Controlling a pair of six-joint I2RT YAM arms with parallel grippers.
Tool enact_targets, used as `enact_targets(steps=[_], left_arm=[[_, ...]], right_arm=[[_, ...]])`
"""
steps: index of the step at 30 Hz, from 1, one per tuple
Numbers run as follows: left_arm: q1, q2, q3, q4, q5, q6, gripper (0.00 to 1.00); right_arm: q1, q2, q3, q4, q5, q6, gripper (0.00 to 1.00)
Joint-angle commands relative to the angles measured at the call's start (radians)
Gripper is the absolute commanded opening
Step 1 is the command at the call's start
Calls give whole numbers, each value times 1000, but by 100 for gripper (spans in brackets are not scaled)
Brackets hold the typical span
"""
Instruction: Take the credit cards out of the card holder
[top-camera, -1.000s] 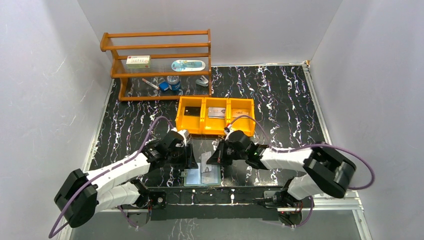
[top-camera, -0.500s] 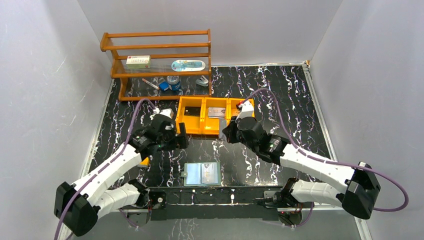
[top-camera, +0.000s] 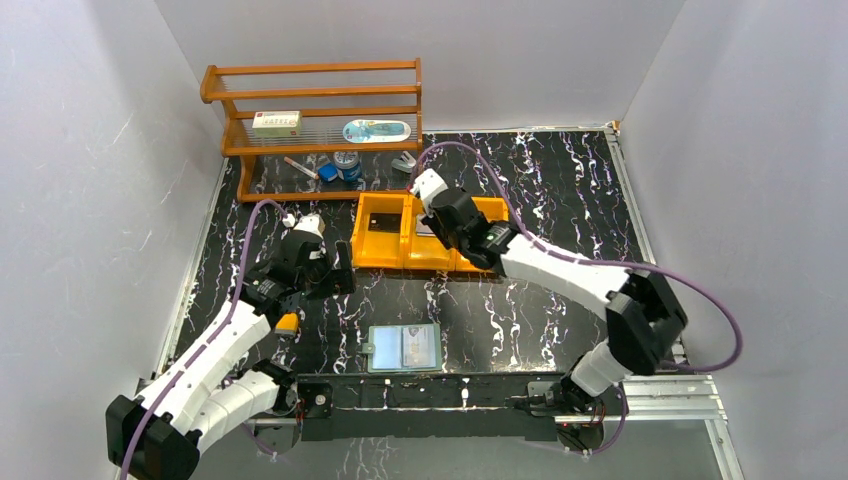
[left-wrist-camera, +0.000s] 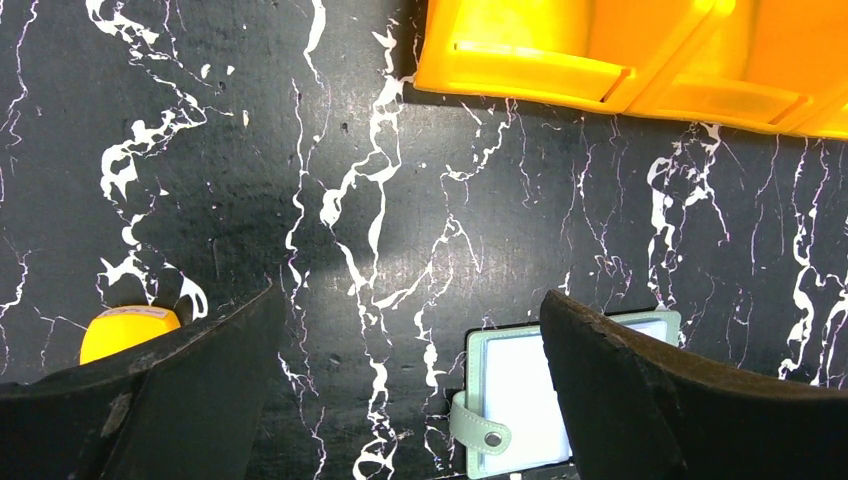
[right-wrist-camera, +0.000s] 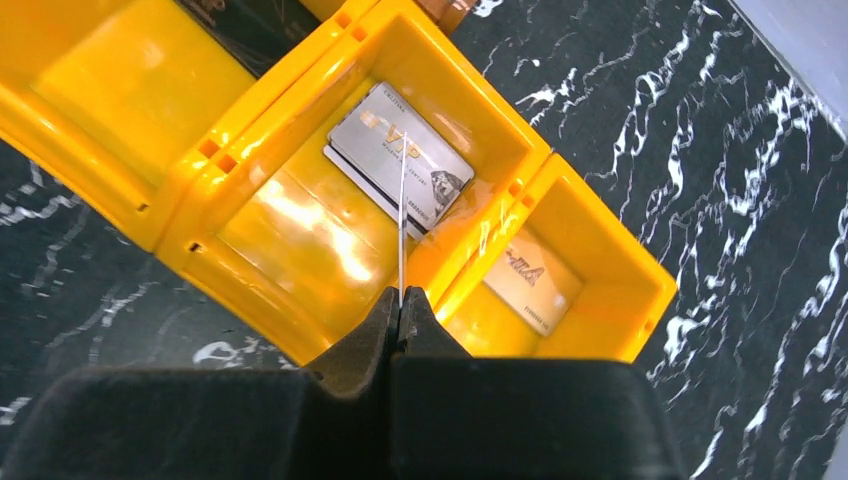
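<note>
The muted-green card holder (top-camera: 403, 347) lies open and flat near the front edge, its snap strap (left-wrist-camera: 480, 425) showing in the left wrist view. My left gripper (top-camera: 335, 275) (left-wrist-camera: 408, 300) is open and empty, above bare table to the left of and beyond the holder. My right gripper (top-camera: 434, 226) (right-wrist-camera: 402, 295) is shut on a thin card (right-wrist-camera: 401, 200) seen edge-on, held over the middle compartment of the orange tray (right-wrist-camera: 340, 50). A silver-grey card (right-wrist-camera: 365, 145) lies in that compartment, a tan card (right-wrist-camera: 530, 275) in the right one, and a black card (right-wrist-camera: 240, 25) in the left one.
The orange tray (top-camera: 380, 257) sits mid-table. A wooden rack (top-camera: 315, 120) at the back left holds a white box (top-camera: 276, 122) and small items. A yellow object (top-camera: 288, 323) (left-wrist-camera: 125, 325) lies beside my left arm. Grey walls enclose the marble-patterned table.
My left gripper opened and drew back to the left, away from the holder. My right gripper, shut on a card, moved from the holder up to the tray's middle compartment.
</note>
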Motion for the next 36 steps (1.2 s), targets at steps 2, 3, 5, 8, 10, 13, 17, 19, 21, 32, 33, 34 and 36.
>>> enact_targets(steps=[2,3,5,8,10,13,17,19,21,32,33,34,36], left_arm=[[6,-7,3,3,-26,27,98],[6,-4,4,2,-27,28,98],[6,-1,7,2,-27,30,98],[6,-2,6,0,-29,32,98],[6,-2,5,1,-31,31,98],[6,1,7,1,-36,32,98],[5,5,6,1,-46,32,98],[6,6,8,1,-46,32,98],[5,6,7,0,-48,32,98],[6,6,9,-4,-56,36,98],[6,6,9,-5,-56,36,98],[5,7,9,-5,-55,37,98],[6,7,9,-4,-52,39,98]], right_arm=[[-50,123,141,-9,-124,-250,0],[-53,148,157,-12,-127,-278,0],[-59,194,180,-12,-122,-333,0],[-69,233,190,15,-132,-410,0],[-71,264,168,67,-144,-474,0],[-73,294,168,116,-139,-550,0],[-78,340,192,122,-132,-611,0],[-80,370,205,124,-111,-644,0],[-84,394,216,129,-108,-684,0],[-85,487,265,174,-56,-830,0],[-85,492,268,172,-51,-835,0],[-86,497,266,171,-47,-843,1],[-85,509,263,171,-48,-864,3]])
